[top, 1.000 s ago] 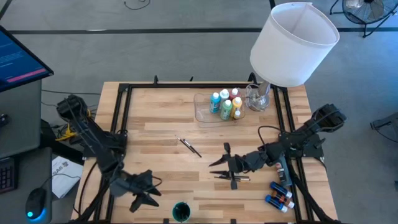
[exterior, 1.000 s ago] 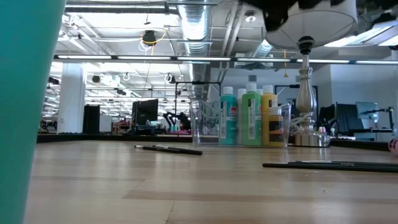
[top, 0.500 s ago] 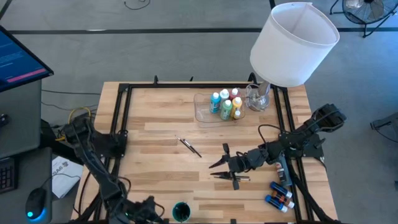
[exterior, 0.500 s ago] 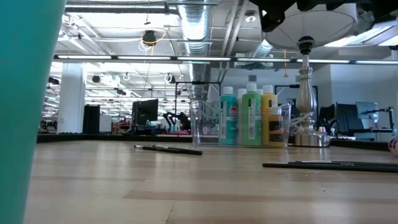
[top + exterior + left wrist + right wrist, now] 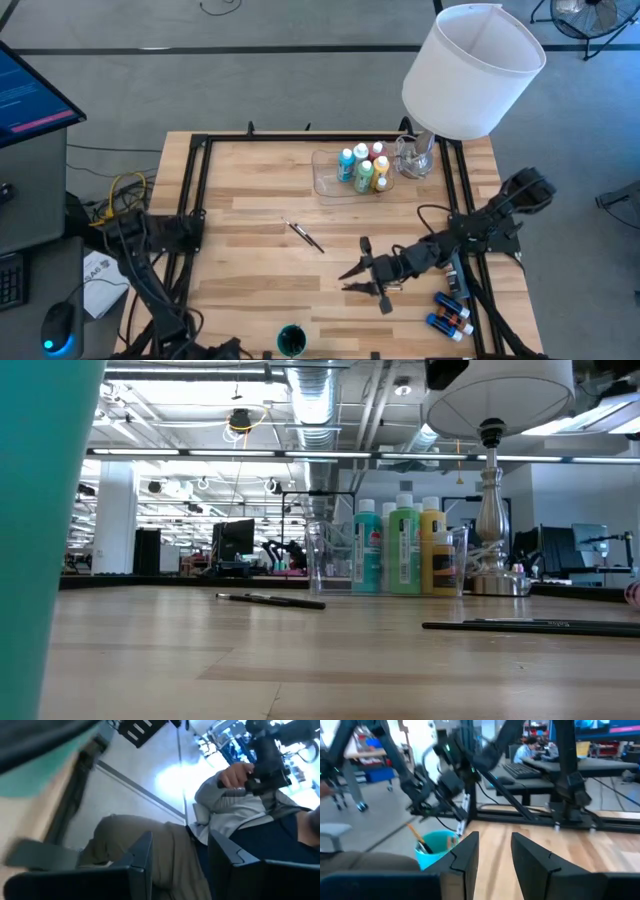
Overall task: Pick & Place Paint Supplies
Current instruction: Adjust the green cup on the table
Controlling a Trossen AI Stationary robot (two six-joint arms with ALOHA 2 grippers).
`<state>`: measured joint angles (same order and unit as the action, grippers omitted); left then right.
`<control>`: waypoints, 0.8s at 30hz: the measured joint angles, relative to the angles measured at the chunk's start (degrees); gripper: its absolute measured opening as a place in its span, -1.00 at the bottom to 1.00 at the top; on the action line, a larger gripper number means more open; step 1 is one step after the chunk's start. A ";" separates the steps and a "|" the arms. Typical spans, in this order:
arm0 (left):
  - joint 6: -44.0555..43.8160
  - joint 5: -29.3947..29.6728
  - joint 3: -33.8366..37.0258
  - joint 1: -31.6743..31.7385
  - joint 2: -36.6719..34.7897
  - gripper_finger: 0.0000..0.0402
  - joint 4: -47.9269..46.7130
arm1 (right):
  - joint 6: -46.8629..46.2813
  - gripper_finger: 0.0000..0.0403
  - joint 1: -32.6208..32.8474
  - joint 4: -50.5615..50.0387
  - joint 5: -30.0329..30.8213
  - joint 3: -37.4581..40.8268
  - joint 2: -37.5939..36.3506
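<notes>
High view: thin dark brush on pale wood-grain table.

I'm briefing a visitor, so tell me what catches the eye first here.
The big white lampshade looms over the table's far right corner, with bright paint bottles clustered in a clear tray beside it. Mid-table, the right gripper hovers over a brush, near a teal cup at the front edge.

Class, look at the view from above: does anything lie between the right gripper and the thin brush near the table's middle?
Nothing visible does. Only bare table separates the right gripper from the brush. The tray of bottles sits farther back, off that line.
</notes>
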<state>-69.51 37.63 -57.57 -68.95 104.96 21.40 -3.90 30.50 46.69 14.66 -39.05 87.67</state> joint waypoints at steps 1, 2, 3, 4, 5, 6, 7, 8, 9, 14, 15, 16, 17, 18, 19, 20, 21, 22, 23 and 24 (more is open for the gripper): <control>0.01 0.30 -0.03 -0.43 1.33 -0.56 1.87 | -0.36 -0.46 0.47 1.08 0.13 0.00 0.47; 0.02 0.60 -0.03 -0.75 2.74 -0.56 4.07 | -0.66 -0.46 0.98 2.17 0.20 0.00 1.02; 0.02 0.54 -0.06 -0.96 4.31 -0.56 6.82 | -0.68 -0.46 1.64 2.98 0.21 0.00 1.60; 0.02 0.05 -0.07 -0.96 6.07 -0.56 9.91 | -0.68 -0.46 2.17 3.83 0.23 0.00 2.12; 0.01 -0.90 -0.09 -0.93 7.79 -0.56 12.76 | -0.70 -0.46 2.59 4.73 0.22 0.00 2.63; 0.02 -1.85 -0.49 -0.85 9.82 -0.56 15.17 | -1.00 -0.46 2.99 5.62 0.22 -0.02 3.23; 0.06 -2.94 -1.41 -0.78 11.75 -0.56 16.67 | -1.46 -0.46 3.33 6.24 0.20 -0.02 3.80; 0.06 -4.80 -2.33 -0.46 13.27 -0.56 17.27 | -1.97 -0.46 3.63 6.34 0.20 -0.02 4.22; 0.08 -6.77 -3.07 0.05 14.52 -0.56 17.36 | -2.49 -0.46 3.84 6.88 0.24 -0.02 4.63; 5.96 -2.40 -3.97 1.96 16.49 -0.59 17.48 | -3.70 -0.46 3.98 9.30 0.33 -0.07 5.54; 8.23 -0.15 -4.20 1.95 16.43 -0.61 17.58 | -3.70 -0.46 3.98 9.30 0.35 -0.09 5.50; 10.39 2.10 -4.29 1.64 16.02 -0.64 17.39 | -3.70 -0.46 3.98 9.26 0.35 -0.09 5.52; 12.06 4.56 -4.29 1.22 15.23 -0.67 16.63 | -3.70 -0.46 4.00 9.25 0.37 -0.09 5.52; 12.90 6.24 -4.46 0.90 14.41 -0.71 15.71 | -3.70 -0.46 4.07 9.27 0.37 -0.09 5.52; 13.66 8.36 -5.19 0.54 13.77 -0.76 13.70 | -3.70 -0.46 4.22 9.27 0.37 -0.09 5.51; 14.50 10.28 -6.20 0.15 13.26 -0.82 10.93 | -3.67 -0.46 4.36 9.24 0.37 -0.09 5.52; 15.33 12.00 -7.36 -0.19 12.78 -0.87 7.45 | -3.65 -0.46 4.40 9.23 0.36 -0.09 5.51; 15.53 13.51 -8.82 -0.32 12.53 -0.93 3.38 | -3.68 -0.46 4.42 9.19 0.37 -0.09 5.50; 15.49 14.61 -10.62 -0.48 12.48 -0.96 -0.62 | -3.68 -0.46 4.46 9.01 0.35 -0.09 5.50; 15.12 15.52 -12.52 -0.56 12.46 -0.98 -4.94 | -3.68 -0.46 4.46 8.86 0.35 -0.09 5.50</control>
<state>-54.39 53.15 -70.09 -69.51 117.41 16.46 -7.57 34.96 55.54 15.00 -39.13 93.17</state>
